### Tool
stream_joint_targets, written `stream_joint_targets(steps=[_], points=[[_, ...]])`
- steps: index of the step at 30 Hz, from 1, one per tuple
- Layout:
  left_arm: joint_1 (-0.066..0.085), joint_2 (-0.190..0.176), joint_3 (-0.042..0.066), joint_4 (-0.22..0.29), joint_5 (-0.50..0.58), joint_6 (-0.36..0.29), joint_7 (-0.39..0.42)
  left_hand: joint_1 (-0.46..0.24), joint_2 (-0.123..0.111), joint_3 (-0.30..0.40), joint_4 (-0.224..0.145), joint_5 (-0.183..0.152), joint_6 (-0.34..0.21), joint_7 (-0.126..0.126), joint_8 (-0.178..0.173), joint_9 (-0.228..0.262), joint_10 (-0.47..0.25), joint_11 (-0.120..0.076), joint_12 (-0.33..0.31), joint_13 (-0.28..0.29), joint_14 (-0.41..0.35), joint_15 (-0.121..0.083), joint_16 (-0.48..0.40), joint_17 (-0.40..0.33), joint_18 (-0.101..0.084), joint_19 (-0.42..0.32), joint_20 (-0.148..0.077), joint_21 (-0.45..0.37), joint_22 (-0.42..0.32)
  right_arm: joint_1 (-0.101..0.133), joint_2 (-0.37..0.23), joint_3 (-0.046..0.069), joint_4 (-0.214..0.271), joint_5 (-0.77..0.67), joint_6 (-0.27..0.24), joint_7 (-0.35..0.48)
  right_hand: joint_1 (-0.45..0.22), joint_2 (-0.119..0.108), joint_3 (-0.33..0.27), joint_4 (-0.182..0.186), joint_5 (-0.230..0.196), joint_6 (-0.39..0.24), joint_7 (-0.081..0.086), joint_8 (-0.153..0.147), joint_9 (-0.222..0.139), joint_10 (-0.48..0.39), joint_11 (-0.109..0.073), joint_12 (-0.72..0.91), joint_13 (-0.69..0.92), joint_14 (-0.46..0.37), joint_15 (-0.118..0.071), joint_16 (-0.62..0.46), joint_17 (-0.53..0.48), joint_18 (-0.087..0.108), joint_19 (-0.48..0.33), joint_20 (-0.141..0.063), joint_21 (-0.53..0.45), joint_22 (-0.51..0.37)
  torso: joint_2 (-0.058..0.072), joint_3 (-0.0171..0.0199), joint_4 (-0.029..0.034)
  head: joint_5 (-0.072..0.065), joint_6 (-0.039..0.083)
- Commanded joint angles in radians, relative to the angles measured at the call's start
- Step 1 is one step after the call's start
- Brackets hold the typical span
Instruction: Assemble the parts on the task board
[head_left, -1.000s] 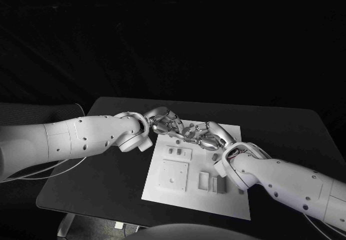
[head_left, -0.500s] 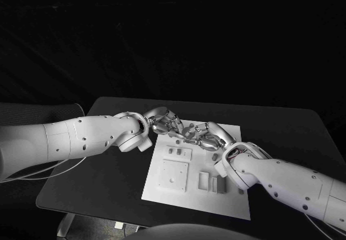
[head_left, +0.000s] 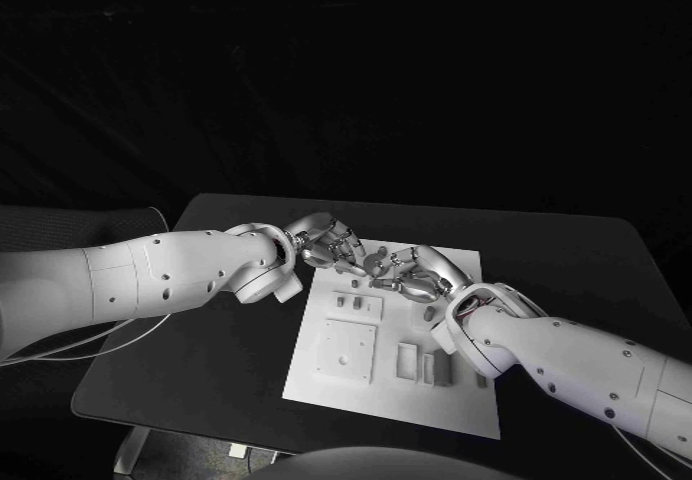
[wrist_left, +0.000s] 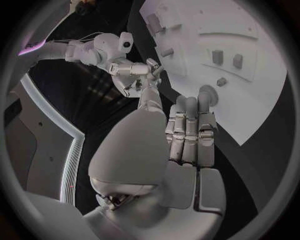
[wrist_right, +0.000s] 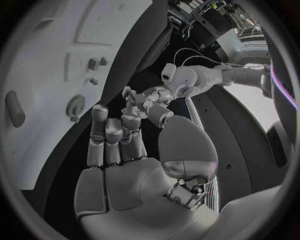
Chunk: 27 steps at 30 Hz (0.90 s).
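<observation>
The white task board (head_left: 387, 345) lies in the middle of the black table. Both hands hover over its far edge, fingers partly curled and holding nothing. My left hand (head_left: 326, 245) reaches in from the left side, and my right hand (head_left: 414, 273) sits just to its right. A round part (wrist_left: 209, 95) stands on the board by the left fingertips (wrist_left: 199, 102); I cannot tell if they touch it. That round part (wrist_right: 76, 106) also lies just ahead of the right fingertips (wrist_right: 99, 114). Small grey parts (head_left: 351, 300) stand on the board nearer me.
A square plate (head_left: 346, 350) and two upright blocks (head_left: 426, 365) occupy the board's near half. An oblong part (wrist_right: 14, 107) lies close to the board's edge. Black table (head_left: 216, 350) surrounds the board on both sides.
My left hand has barely moved. The right hand has barely moved.
</observation>
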<state>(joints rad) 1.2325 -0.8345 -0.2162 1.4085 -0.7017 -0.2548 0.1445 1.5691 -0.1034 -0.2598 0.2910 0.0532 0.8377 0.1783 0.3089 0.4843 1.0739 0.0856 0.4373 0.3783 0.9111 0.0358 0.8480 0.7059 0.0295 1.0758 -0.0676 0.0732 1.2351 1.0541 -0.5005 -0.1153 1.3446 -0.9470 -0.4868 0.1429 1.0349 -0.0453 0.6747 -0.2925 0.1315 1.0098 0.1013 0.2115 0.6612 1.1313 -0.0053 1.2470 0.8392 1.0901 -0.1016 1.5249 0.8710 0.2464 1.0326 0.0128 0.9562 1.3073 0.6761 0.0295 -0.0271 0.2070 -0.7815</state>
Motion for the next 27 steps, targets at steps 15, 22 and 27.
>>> stream_joint_targets(steps=[15, 22, 27], points=[[0.001, -0.011, 0.001, -0.028, 0.016, 0.006, 0.008, -0.004, 0.002, -0.004, 0.001, -0.004, -0.006, 0.003, 0.003, 0.002, -0.011, 0.0, 0.007, 0.001, -0.009, 0.002, 0.002, 0.001, 0.02, -0.002, 0.006, -0.001, 0.001, -0.012, 0.016, -0.007, -0.025, -0.146, 0.005, 0.025, -0.002, 0.003, -0.006, 0.001, -0.006, -0.002, 0.004, 0.0, 0.0, -0.004, -0.002, 0.0, 0.001, 0.004, -0.007, -0.005, 0.0, 0.015, 0.003, -0.001, -0.003, 0.007, 0.0, 0.0008, -0.0003, 0.005, -0.007], [0.001, -0.014, 0.001, -0.04, -0.001, 0.006, 0.005, -0.002, 0.001, -0.004, 0.001, -0.004, -0.006, 0.003, 0.004, 0.002, -0.011, 0.0, 0.007, 0.001, -0.009, 0.002, 0.002, 0.001, 0.02, -0.002, 0.006, -0.002, 0.001, -0.043, 0.017, -0.008, -0.021, -0.207, -0.011, 0.043, -0.002, 0.0, -0.008, 0.001, -0.007, -0.003, 0.004, 0.0, -0.001, -0.004, -0.002, 0.0, 0.001, 0.004, -0.007, -0.005, 0.0, 0.015, 0.004, -0.001, -0.003, 0.007, 0.0, 0.0009, 0.0003, 0.008, -0.011], [0.001, -0.016, 0.001, -0.046, -0.004, 0.005, 0.006, -0.001, 0.0, -0.004, 0.001, -0.004, -0.006, 0.003, 0.004, 0.002, -0.011, 0.0, 0.007, 0.001, -0.009, 0.002, 0.002, 0.001, 0.02, -0.002, 0.006, -0.002, 0.001, -0.064, 0.018, -0.012, -0.019, -0.245, -0.02, 0.051, -0.002, -0.002, -0.008, 0.001, -0.007, -0.003, 0.004, 0.0, -0.001, -0.003, -0.002, 0.0, 0.001, 0.004, -0.007, -0.005, 0.0, 0.015, 0.004, -0.001, -0.002, 0.007, 0.0, 0.0009, -0.0004, 0.011, -0.014]])
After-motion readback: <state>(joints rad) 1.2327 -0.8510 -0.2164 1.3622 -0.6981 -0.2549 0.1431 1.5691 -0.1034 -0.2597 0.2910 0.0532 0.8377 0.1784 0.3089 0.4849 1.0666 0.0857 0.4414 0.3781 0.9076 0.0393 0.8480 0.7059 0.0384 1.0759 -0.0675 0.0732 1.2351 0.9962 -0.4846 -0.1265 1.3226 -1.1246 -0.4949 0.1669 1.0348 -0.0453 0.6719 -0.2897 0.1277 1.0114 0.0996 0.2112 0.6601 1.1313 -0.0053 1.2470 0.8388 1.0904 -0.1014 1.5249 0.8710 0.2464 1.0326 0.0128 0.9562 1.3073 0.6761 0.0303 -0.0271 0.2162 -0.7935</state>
